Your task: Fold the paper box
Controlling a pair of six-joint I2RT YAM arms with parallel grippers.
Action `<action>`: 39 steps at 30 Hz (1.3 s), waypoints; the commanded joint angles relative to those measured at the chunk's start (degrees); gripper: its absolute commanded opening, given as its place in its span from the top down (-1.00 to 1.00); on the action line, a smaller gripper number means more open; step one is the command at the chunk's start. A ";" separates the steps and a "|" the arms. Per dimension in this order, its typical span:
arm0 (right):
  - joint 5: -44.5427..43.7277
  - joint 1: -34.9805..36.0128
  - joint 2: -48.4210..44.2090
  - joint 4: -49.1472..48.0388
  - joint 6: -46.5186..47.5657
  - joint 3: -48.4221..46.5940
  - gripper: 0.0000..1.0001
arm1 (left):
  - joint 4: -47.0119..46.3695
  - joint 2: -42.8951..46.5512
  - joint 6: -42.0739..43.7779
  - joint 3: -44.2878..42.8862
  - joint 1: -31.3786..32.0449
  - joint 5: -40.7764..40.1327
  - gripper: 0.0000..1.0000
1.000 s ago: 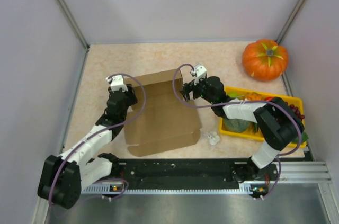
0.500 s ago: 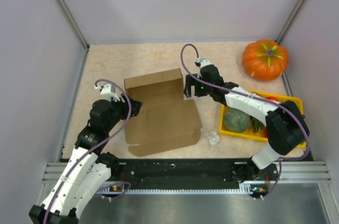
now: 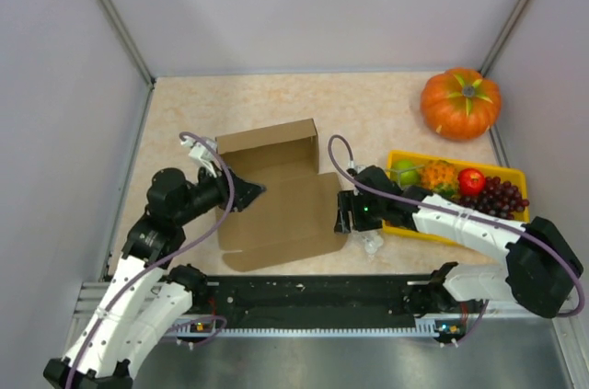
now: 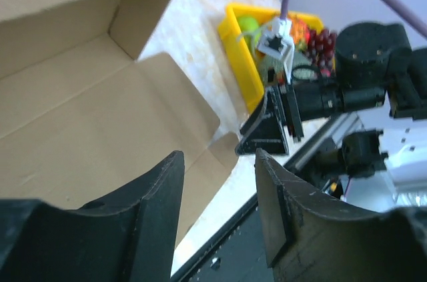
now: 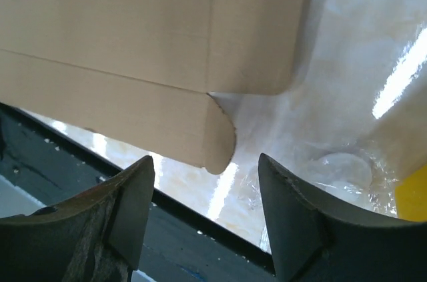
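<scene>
The paper box [image 3: 285, 214] is a brown cardboard sheet lying flat mid-table, with its back section [image 3: 267, 143] folded up into a standing wall with side flaps. My left gripper [image 3: 250, 194] is open and empty over the sheet's left part; the left wrist view shows the sheet [image 4: 87, 115] beyond its fingers [image 4: 163, 195]. My right gripper [image 3: 345, 220] is open and empty at the sheet's right front corner. In the right wrist view a rounded flap [image 5: 213, 139] lies just ahead of the gap between its fingers [image 5: 137, 189].
A yellow tray [image 3: 497, 166] holding fruit stands at the right, with an orange pumpkin [image 3: 461, 103] behind it. A small clear plastic piece [image 3: 370, 241] lies by the right gripper. A black rail [image 3: 313, 295] runs along the near edge. Walls close in on both sides.
The back section of the box still stands. My right gripper moved from the box's back right corner to its front right corner. My left gripper moved rightward over the sheet.
</scene>
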State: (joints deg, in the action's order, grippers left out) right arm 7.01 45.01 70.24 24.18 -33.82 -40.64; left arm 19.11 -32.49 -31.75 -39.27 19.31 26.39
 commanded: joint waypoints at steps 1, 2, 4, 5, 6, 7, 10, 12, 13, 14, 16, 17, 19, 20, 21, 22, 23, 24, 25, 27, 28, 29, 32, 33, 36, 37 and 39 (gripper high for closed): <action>-2.69 0.43 1.56 -2.91 -3.97 1.18 -0.25 | -0.04 -4.77 4.85 1.56 5.37 1.57 -0.02; -3.13 0.43 2.09 -3.00 -4.06 1.01 -0.25 | -0.13 -5.30 5.46 1.73 10.00 -1.66 -0.03; -2.01 0.43 3.85 -4.66 -4.32 1.09 -0.19 | -0.13 -6.70 6.78 2.09 14.24 -4.15 -0.04; -1.04 0.34 4.46 -5.46 -4.49 1.27 -0.13 | 0.13 -7.49 7.05 2.18 17.74 -5.72 -0.04; -0.42 0.42 5.51 -6.07 -5.54 1.62 -0.05 | 0.57 -7.67 7.83 2.26 19.52 -9.65 -0.03; 1.15 0.43 5.96 -6.60 -5.90 1.79 0.18 | 0.66 -7.50 8.45 2.79 21.36 -12.04 -0.03; 1.87 0.43 4.65 -8.45 -8.45 3.20 0.38 | -0.48 -6.36 11.87 4.80 29.10 -19.87 -0.11; 1.17 0.43 3.25 -8.37 -9.67 3.55 0.51 | -1.62 -7.40 14.33 5.60 34.20 -22.42 -0.21; 0.99 0.34 2.11 -8.28 -9.94 3.12 0.78 | -1.97 -8.37 15.39 6.13 38.04 -24.26 -0.29; 1.08 0.16 1.49 -7.93 -10.21 2.68 0.91 | -2.76 -10.99 16.18 6.13 40.26 -25.85 -0.32; 3.35 -0.71 0.26 -6.79 -11.00 0.92 1.00 | -3.12 -14.69 19.34 5.09 44.91 -32.16 -0.39; 4.32 -1.15 -0.18 -6.52 -11.09 0.39 1.00 | -3.03 -18.54 20.66 4.38 49.46 -34.28 -0.41; 6.86 -2.73 -0.54 -4.94 -10.74 -1.54 1.00 | -2.50 -22.25 24.09 1.84 53.10 -38.41 -0.44; 8.01 -3.35 -0.71 -4.24 -10.56 -2.15 1.00 | -2.33 -23.83 25.23 0.95 55.46 -41.22 -0.46; 9.07 -3.96 -1.06 -4.15 -10.04 -2.51 1.00 | -2.15 -26.46 27.16 0.16 56.27 -42.46 -0.47; 10.99 -4.40 -1.42 -4.06 -10.03 -2.95 1.00 | -1.98 -27.62 27.87 -1.41 56.80 -43.09 -0.49; 11.71 -5.19 -1.68 -3.88 -9.95 -3.21 1.00 | -1.89 -29.80 28.84 -2.21 57.15 -42.92 -0.52; 12.32 -5.55 -2.20 -3.71 -9.51 -3.56 1.00 | -1.80 -30.87 31.20 -2.83 57.42 -43.00 -0.53; 13.55 -6.07 -2.38 -3.53 -9.42 -3.74 1.00 | -1.02 -31.92 31.22 -4.40 57.94 -44.13 -0.53; 14.79 -7.13 -2.91 -3.44 -9.42 -3.57 1.00 | 0.74 -35.09 34.46 -6.25 58.56 -45.02 -0.54; 15.75 -7.48 -3.09 -3.44 -9.51 -3.48 1.00 | 2.05 -36.23 34.82 -7.74 58.91 -46.59 -0.54; 15.85 -7.66 -3.44 -3.44 -9.59 -3.57 1.00 | 2.59 -38.94 35.26 -8.45 59.61 -48.52 -0.52; 16.46 -7.93 -4.32 -3.44 -10.21 -3.48 1.00 | 7.05 -44.74 35.18 -12.49 60.32 -57.13 -0.33; 16.55 -8.01 -4.49 -3.44 -10.38 -3.74 1.00 | 7.69 -45.98 35.09 -14.07 60.32 -60.81 -0.26; 17.34 -9.24 -4.85 -3.44 -10.82 -3.74 1.00 | 8.04 -48.63 36.13 -15.49 60.41 -64.88 0.07; 18.47 -9.59 -5.02 -3.53 -10.91 -3.83 1.00 | 7.87 -48.89 36.75 -15.49 60.58 -66.54 0.15; 19.53 -10.29 -5.20 -3.79 -11.35 -4.09 1.00 | 7.08 -48.90 38.15 -15.31 60.76 -68.92 0.21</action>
State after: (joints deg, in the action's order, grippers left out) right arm 22.85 36.36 67.11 20.62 -44.18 -41.80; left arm 24.75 -81.56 3.07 -52.62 79.61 -32.23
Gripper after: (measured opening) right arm 0.008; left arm 0.427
